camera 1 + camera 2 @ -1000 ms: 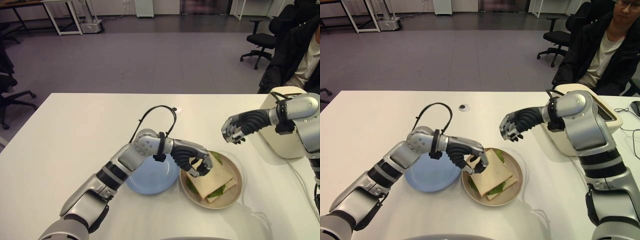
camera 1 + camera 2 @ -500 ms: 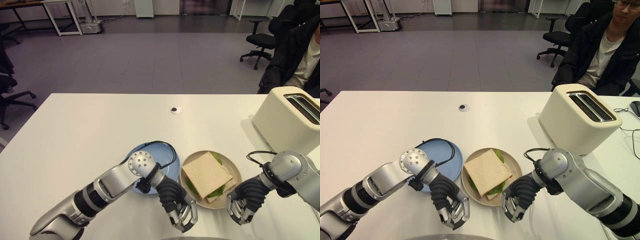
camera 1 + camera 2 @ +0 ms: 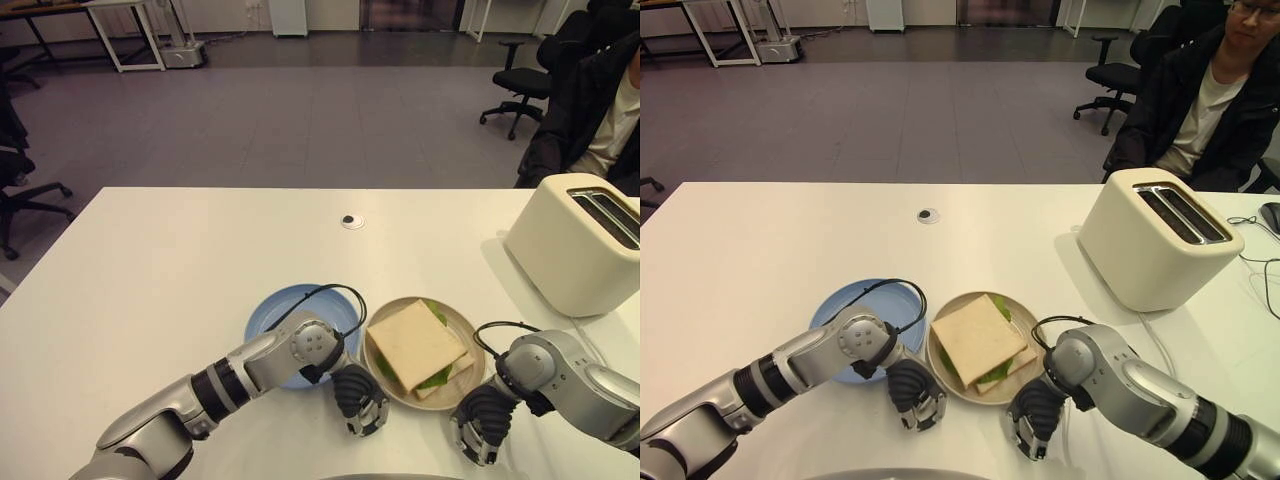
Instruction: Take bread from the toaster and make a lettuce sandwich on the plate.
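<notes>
Beige sandwich (image 3: pixel 415 345) lies flat on the plate (image 3: pixel 441 398), a corner pointing at its far rim, while left hand (image 3: pixel 360 404) and right hand (image 3: pixel 477 428), curled empty, flank its near rim.

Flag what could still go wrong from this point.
Both the left hand and right hand sit curled close to the near rim of the plate; a bump might shift it. The top bread slice lies skewed over the lettuce, so a jolt could slide it off.
</notes>
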You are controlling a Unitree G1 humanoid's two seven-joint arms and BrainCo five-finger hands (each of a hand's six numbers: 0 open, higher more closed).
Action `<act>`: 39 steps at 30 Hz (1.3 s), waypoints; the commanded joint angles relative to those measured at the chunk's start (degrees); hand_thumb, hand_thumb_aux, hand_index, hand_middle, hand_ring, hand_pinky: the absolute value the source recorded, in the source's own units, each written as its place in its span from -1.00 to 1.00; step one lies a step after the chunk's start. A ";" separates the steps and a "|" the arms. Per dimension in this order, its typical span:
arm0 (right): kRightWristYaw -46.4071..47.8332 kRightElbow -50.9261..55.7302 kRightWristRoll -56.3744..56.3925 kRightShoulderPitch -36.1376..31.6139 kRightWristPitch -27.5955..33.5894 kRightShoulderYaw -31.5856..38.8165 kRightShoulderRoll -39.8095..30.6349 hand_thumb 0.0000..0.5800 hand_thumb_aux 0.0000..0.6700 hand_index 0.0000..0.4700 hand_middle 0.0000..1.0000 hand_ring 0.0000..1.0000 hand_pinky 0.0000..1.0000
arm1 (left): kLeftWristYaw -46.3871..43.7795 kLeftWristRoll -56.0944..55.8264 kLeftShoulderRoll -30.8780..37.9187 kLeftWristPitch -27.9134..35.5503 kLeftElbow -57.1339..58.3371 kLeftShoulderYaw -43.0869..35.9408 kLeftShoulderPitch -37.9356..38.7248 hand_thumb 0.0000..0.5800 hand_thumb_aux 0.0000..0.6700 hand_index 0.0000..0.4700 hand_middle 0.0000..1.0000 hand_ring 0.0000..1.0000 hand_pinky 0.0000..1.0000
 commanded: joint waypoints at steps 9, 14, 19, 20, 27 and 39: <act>-6.59 23.69 -5.80 -12.52 -2.44 -3.00 13.90 1.00 1.00 1.00 1.00 1.00 1.00 | 11.01 11.43 -6.43 -12.85 25.22 3.97 -10.37 1.00 1.00 1.00 1.00 1.00 1.00; -10.26 38.67 -8.25 -19.41 -5.62 -3.47 18.88 1.00 1.00 1.00 1.00 1.00 1.00 | 23.05 17.22 -11.83 -19.92 46.91 4.90 -18.63 1.00 1.00 1.00 1.00 1.00 1.00; -14.55 50.69 -9.41 -24.05 -8.38 -4.42 23.82 1.00 1.00 1.00 1.00 1.00 1.00 | 31.84 19.55 -15.69 -23.25 61.05 6.36 -23.74 1.00 1.00 1.00 1.00 1.00 1.00; -14.80 51.64 -9.31 -24.37 -8.80 -4.82 24.07 1.00 1.00 1.00 1.00 1.00 1.00 | 31.79 18.98 -15.97 -23.80 62.22 7.23 -24.06 1.00 1.00 1.00 1.00 1.00 1.00; -8.57 37.73 -1.33 -23.19 -3.04 -14.16 20.62 1.00 1.00 1.00 1.00 1.00 1.00 | 9.30 -3.08 -14.34 -19.35 45.71 19.25 -17.55 1.00 1.00 1.00 1.00 1.00 1.00; -56.98 14.83 5.32 -12.55 20.09 -47.11 47.91 -1.00 -1.00 -1.00 -1.00 -1.00 -1.00 | 46.49 -15.90 -18.47 21.03 -7.16 48.02 8.12 -1.00 -1.00 -1.00 -1.00 -1.00 -1.00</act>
